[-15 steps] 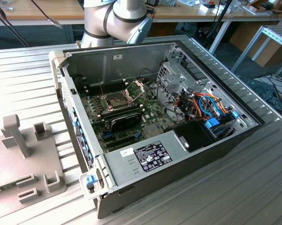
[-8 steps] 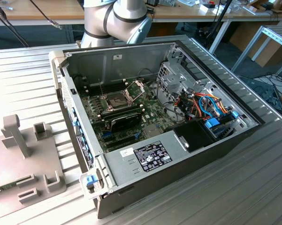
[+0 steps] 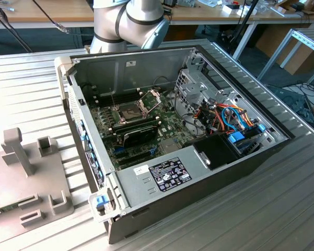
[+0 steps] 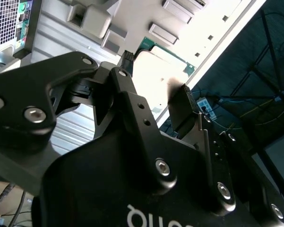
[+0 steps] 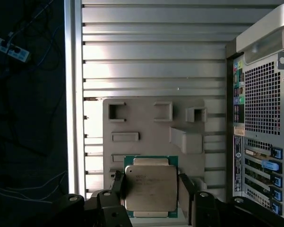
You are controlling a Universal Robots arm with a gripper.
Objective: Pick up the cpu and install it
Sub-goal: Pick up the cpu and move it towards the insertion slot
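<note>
The cpu (image 5: 150,182), a small square chip with a pale silver top and a green rim, sits between the two black fingers of my gripper (image 5: 151,190). The fingers press on its two opposite edges, and it hangs above the grey holder plate (image 5: 146,123). In the second wrist view the cpu (image 4: 157,64) shows brightly lit between the fingertips of the gripper (image 4: 153,75). In the exterior view the dark square socket (image 3: 130,111) lies on the green motherboard (image 3: 170,123) with its metal frame (image 3: 151,97) hinged up.
The open computer case (image 3: 162,175) lies on the ribbed metal table (image 3: 261,219); its perforated rear panel (image 5: 260,104) stands close beside the holder plate. The grey holder plate (image 3: 36,172) with raised blocks sits at the exterior view's left. Cables and drive bays fill the case's far side.
</note>
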